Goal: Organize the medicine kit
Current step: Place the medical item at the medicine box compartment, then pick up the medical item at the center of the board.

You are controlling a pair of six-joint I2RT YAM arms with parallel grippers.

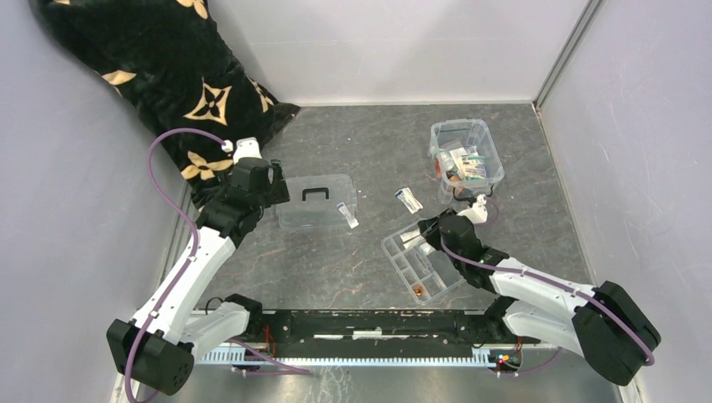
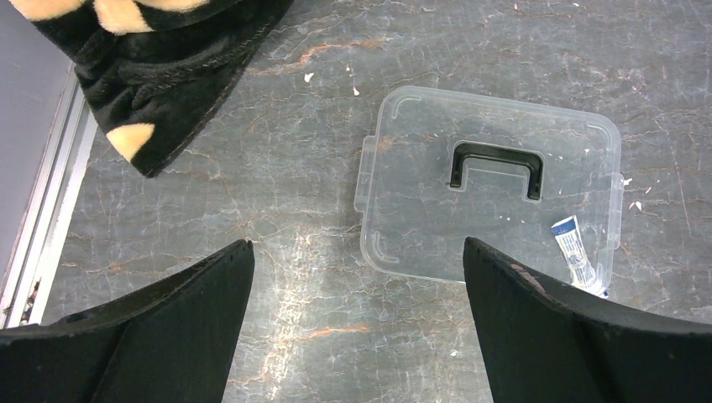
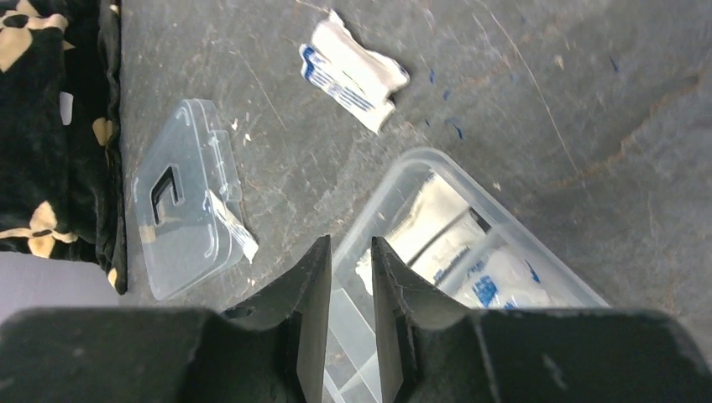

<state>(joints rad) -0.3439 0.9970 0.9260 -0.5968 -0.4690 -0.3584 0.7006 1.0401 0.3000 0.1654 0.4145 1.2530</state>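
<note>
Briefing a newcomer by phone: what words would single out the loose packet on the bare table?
Find the open clear box far right. Left of it, on bare tabletop, lies a crumpled white packet. Unlike the tube on the lid's edge, it touches nothing.

Open lane between lid [image 1: 301,215] and medicine kit [image 1: 495,164]; perhaps a sachet [image 1: 409,200] midway.

- Black plush cloth [image 1: 168,75] with gold flower pattern, heaped in far left corner, spilling down onto worktop.
- Dark grey marbled worktop [image 1: 369,143], scuffed, speckled with small white flecks.
- Pale grey walls [image 1: 378,42] on left, far and right sides.
- Metal rail [image 2: 38,218] along left worktop edge.
</note>
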